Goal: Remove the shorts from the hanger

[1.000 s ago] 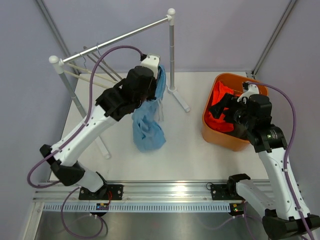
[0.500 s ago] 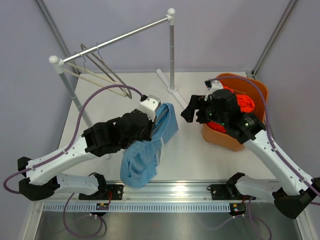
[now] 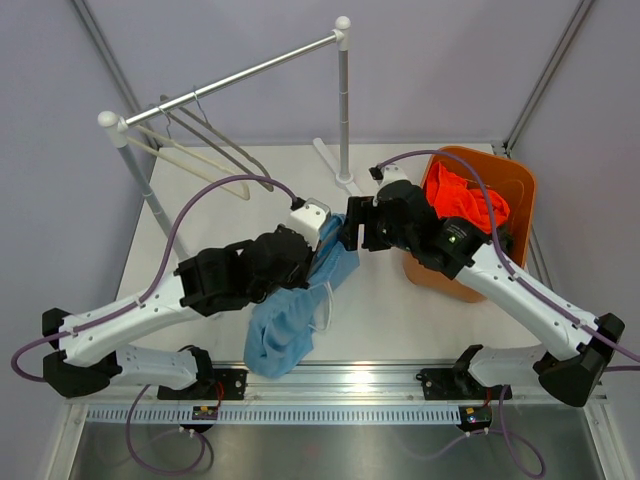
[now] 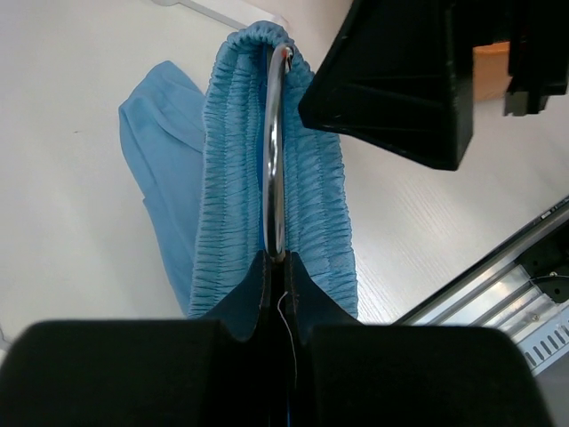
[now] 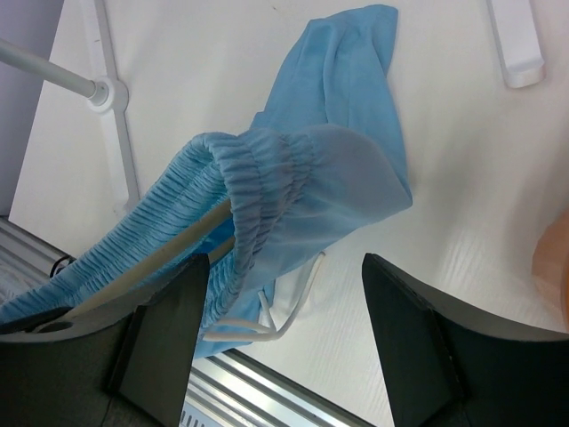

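Left gripper (image 4: pixel 277 260): pinched fully shut on hanger (image 4: pixel 274 151) wire, with elastic waistband of blue shorts (image 4: pixel 222 178) bunched round that wire just ahead of fingertips. Held above table (image 3: pixel 400 310), mid-workspace, between both arms.

Legs trailing down toward near-left, hem end close to near rail; cannot tell if touching table. Long axis diagonal: waistband far-right and high, legs near-left and low. Hanger tip pointing at right gripper (image 5: pixel 284 262).

Right gripper: wide open, holding nothing, lined up on waistband end. Gathered cloth shows between its fingers in wrist view, no contact visible.

Handling guess: light, limp, thin cloth, zero stiffness, follows any pull. Gathered elastic probably grips wire, so expect stretch before slip. Drawstring (image 5: pixel 302 289) hanging loose, possible snag.

Best hold: thick gathered waistband at hanger tip, not thin leg fabric. Pull along wire, away from left gripper.

Further back, right side: red shorts (image 3: pixel 470 200) lying in bin (image 3: pixel 515 185). Farthest: rack (image 3: pixel 250 72) carrying bare hangers (image 3: pixel 210 135).
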Tool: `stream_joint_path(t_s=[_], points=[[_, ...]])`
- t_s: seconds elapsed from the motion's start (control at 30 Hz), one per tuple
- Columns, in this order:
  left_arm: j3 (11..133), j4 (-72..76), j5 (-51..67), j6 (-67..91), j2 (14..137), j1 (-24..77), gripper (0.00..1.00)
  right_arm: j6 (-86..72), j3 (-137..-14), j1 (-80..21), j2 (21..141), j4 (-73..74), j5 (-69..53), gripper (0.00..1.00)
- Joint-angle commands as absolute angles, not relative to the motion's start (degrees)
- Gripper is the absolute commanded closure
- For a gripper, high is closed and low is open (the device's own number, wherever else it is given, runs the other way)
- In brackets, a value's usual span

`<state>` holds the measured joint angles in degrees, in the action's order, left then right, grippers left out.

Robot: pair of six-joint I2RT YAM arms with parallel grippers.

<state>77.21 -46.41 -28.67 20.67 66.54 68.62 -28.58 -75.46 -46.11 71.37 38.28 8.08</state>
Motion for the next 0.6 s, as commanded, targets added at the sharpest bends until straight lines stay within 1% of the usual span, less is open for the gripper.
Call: stream_joint_path(t_s=[0.0,0.13,0.2,0.27,0.37,0.4,0.47,0.5,0.57], points=[[77.87,-41.13,-29.71,20.65,66.53,69.08,1.00,-29.44,-78.57,-47.63,73.03,36.39,11.07,0.23],[78.13,-41.13,-29.18,20.65,66.27,69.26,1.00,-29.44,-78.93,-48.25,74.53,36.65,12.30,0.26],[78.57,-41.66,-29.27,20.65,66.09,69.43,1.00,-29.44,-78.58,-48.34,74.88,36.48,13.26,0.31],[79.01,-42.45,-29.36,20.65,66.18,69.78,1.00,-29.27,-78.57,-48.34,75.06,36.56,14.59,0.38],[79.10,-43.06,-29.27,20.74,66.01,70.66,1.00,-28.57,-79.71,-48.34,76.28,36.39,16.43,0.53],[79.10,-43.41,-29.35,20.74,65.66,71.01,1.00,-28.30,-80.76,-48.25,76.72,36.73,16.70,0.64],[78.93,-43.85,-29.96,20.83,65.13,71.63,1.00,-27.86,-82.08,-48.25,78.65,37.18,17.05,0.74],[78.93,-44.47,-30.14,20.83,64.43,71.72,1.00,-27.77,-83.22,-48.25,79.18,37.61,17.66,0.83],[78.93,-45.52,-30.23,20.83,63.72,71.81,1.00,-27.51,-84.11,-48.25,80.24,37.62,18.19,0.91]])
